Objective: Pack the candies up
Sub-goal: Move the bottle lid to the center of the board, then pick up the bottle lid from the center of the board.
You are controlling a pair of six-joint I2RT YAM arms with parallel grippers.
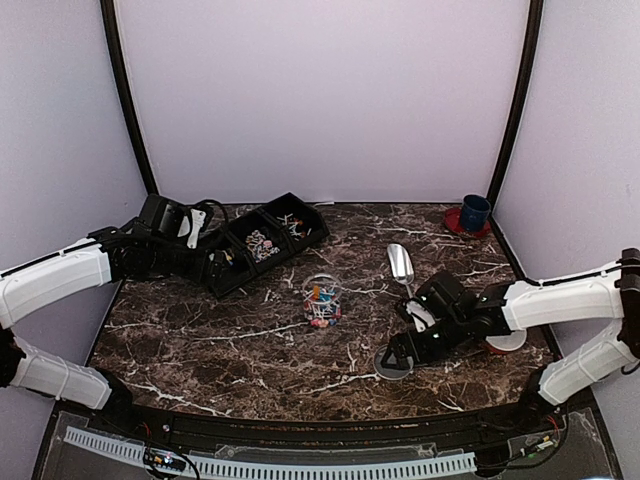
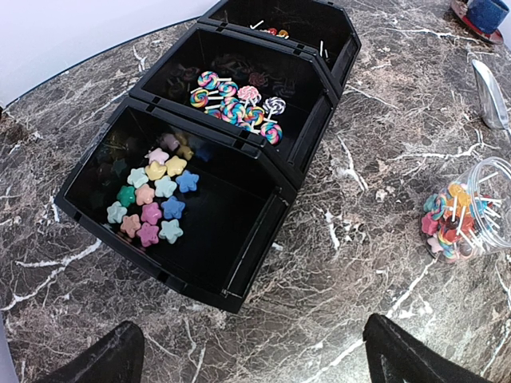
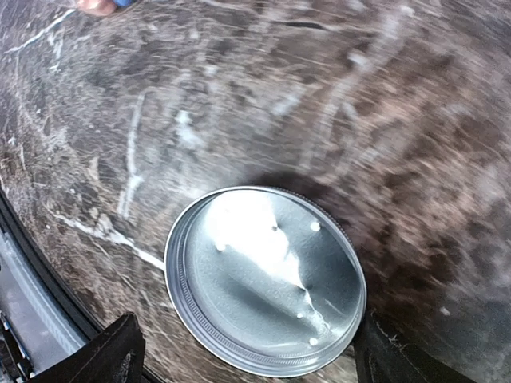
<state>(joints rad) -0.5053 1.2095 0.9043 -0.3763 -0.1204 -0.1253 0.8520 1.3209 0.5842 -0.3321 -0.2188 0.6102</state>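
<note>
The candies lie in two places. Pastel stars [image 2: 152, 203] and swirl lollipops [image 2: 235, 100] fill compartments of the black tray [image 2: 263, 231], and more candies with sticks sit in the clear jar [image 2: 467, 211] [image 1: 320, 300]. My left gripper [image 2: 251, 367] [image 1: 212, 262] hangs open over the table beside the tray's near corner, holding nothing. My right gripper [image 3: 255, 359] [image 1: 398, 352] is open and straddles the jar's silver lid [image 3: 267, 279], which lies upside down on the table. The left finger stands apart from the lid; the right finger is close to its rim.
A metal scoop [image 1: 401, 265] lies between the jar and the right arm. A blue cup on a red saucer [image 1: 474, 213] stands at the back right corner. A white disc with a red rim [image 1: 510, 343] shows under the right arm. The table's near edge runs just in front of the lid.
</note>
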